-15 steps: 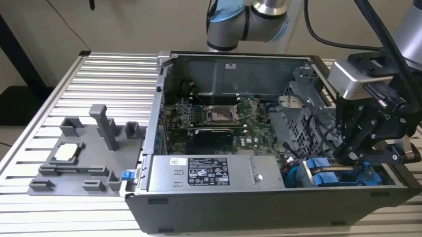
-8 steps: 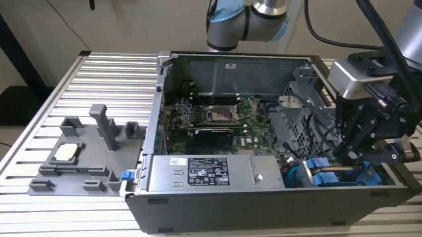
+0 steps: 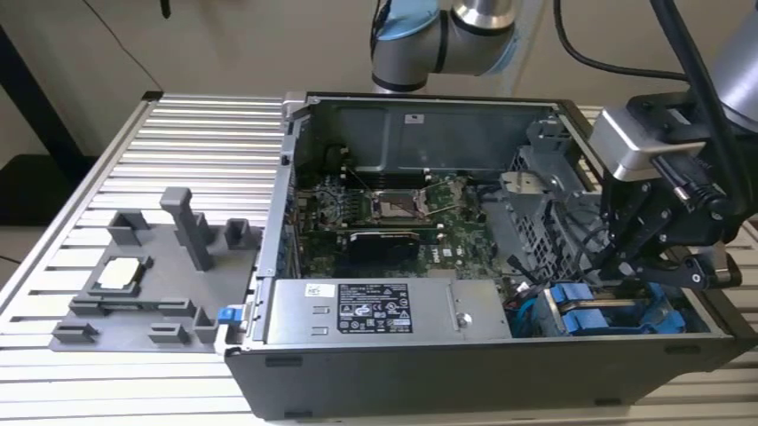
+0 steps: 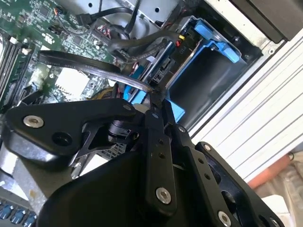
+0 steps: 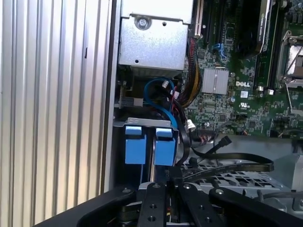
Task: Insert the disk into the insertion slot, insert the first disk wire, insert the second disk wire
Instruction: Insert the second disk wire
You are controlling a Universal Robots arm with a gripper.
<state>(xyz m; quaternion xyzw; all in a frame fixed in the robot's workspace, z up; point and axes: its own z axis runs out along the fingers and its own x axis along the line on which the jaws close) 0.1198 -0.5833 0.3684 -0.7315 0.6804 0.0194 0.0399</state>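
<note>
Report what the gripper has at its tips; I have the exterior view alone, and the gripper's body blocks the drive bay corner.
Observer: In the second wrist view the gripper is pinched shut on a flat black cable.
Operator: Say where the gripped end sits.
Observer: Close against the blue caddy, above a dark open bay.
Operator: Name what else lies near it.
Observer: In the first wrist view a blue cable loops just beyond two blue tabs.
</note>
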